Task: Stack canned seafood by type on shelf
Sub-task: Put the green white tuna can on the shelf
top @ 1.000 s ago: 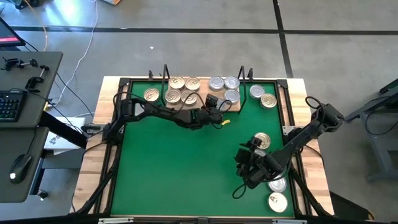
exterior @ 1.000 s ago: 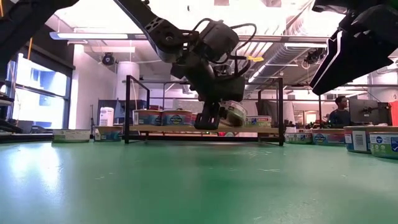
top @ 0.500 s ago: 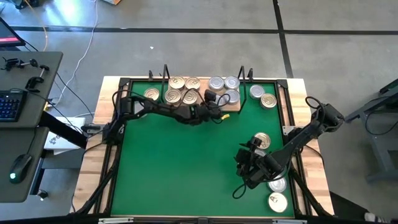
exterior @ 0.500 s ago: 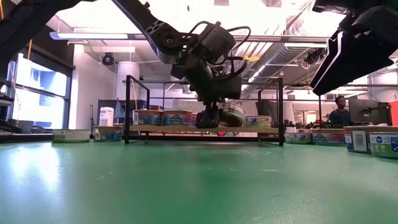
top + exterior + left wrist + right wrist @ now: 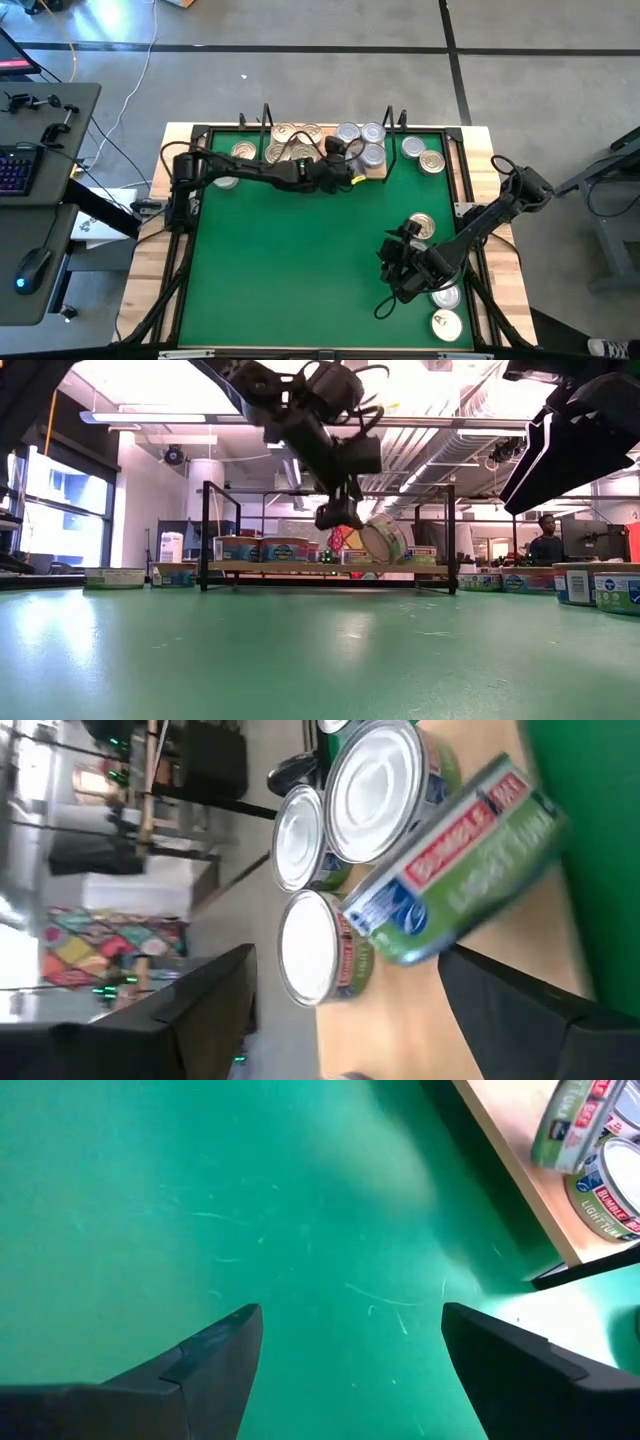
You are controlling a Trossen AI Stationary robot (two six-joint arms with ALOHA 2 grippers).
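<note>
Along the far edge of the green mat (image 5: 300,260) stands the shelf (image 5: 330,567), its wooden board carrying gold-lidded tins (image 5: 283,137) toward its left end and silver-lidded tins (image 5: 358,134) toward its right. The left gripper (image 5: 345,168) hangs over the board's middle with fingers spread wide and nothing between them; just below it, in the low view, one green-labelled tin (image 5: 383,538) sits tilted, not flat, beside the silver group. To finish this placement well, the arm probably ought to lift clear straight upward so a finger does not clip the leaning tin, then check that it settles level. The right gripper (image 5: 400,268) waits open and empty near the mat's right edge, close to loose tins (image 5: 444,308) there.
</note>
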